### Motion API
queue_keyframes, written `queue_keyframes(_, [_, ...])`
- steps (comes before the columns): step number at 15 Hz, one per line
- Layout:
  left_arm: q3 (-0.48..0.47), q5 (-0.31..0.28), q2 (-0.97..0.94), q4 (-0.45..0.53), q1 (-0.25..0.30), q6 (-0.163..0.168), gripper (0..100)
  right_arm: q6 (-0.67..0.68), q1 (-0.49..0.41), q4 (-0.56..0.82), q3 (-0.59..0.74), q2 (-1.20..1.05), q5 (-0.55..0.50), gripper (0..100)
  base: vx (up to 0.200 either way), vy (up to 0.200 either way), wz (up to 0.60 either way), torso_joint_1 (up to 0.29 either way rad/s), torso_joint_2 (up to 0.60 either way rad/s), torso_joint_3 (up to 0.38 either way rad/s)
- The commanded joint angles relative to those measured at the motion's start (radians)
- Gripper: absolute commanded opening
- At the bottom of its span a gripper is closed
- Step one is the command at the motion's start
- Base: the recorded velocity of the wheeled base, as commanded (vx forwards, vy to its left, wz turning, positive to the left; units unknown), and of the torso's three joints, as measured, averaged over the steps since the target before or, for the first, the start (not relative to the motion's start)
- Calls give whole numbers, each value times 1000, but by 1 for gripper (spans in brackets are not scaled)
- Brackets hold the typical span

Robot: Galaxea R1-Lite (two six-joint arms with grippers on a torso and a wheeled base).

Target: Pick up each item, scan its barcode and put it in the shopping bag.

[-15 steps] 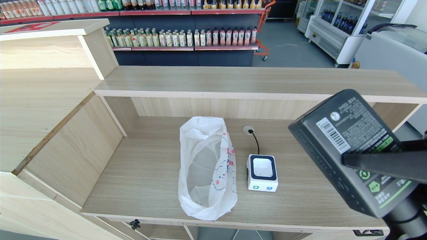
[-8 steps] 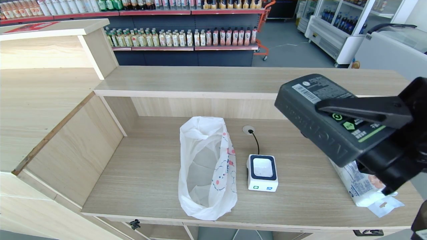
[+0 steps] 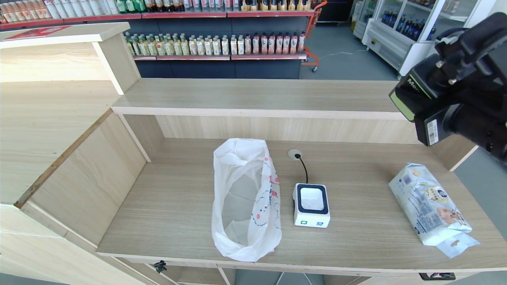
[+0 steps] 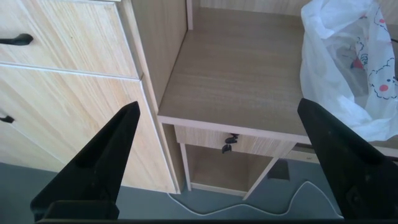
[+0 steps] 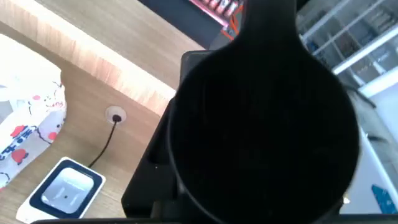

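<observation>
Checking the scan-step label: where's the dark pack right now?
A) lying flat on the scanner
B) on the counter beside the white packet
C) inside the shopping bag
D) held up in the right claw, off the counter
D: the right claw grips the dark pack high above the right end of the counter, while the scanner is bare on top and nothing dark shows in the shopping bag.

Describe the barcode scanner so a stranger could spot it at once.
On the lower wooden counter, find the white shopping bag lying near the middle. Just to its right sits the scanner, a small white box with a dark blue frame around its top window. Alone among its neighbours, it has a black cable running to a hole in the counter.
</observation>
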Motion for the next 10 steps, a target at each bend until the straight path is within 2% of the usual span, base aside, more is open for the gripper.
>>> queue_keyframes(1, [0,1,0,0,0,0,100,148,-44,147,-8,43,-66,0,0,0,0,0,0,0])
queue_keyframes(2, [0,-1,0,0,0,0,100,174,-81,236,-2,22,-64,0,0,0,0,0,0,0])
queue_keyframes(4, [0,1,0,0,0,0,100,209,-130,302,-21,13,-64,0,0,0,0,0,0,0])
queue_keyframes(5, [0,1,0,0,0,0,100,255,-148,324,-30,20,-58,0,0,0,0,0,0,0])
queue_keyframes(6, [0,1,0,0,0,0,100,347,-153,337,-39,26,0,0,0,0,0,0,0,0])
queue_keyframes(7, [0,1,0,0,0,0,100,444,-182,350,-42,37,138,0,0,0,0,0,0,0])
queue_keyframes(8, [0,1,0,0,0,0,100,473,-208,351,-42,39,223,0,0,0,0,0,0,0])
queue_keyframes(10, [2,1,0,0,0,0,100,563,-302,350,-34,51,539,0,0,0,0,0,0,0])
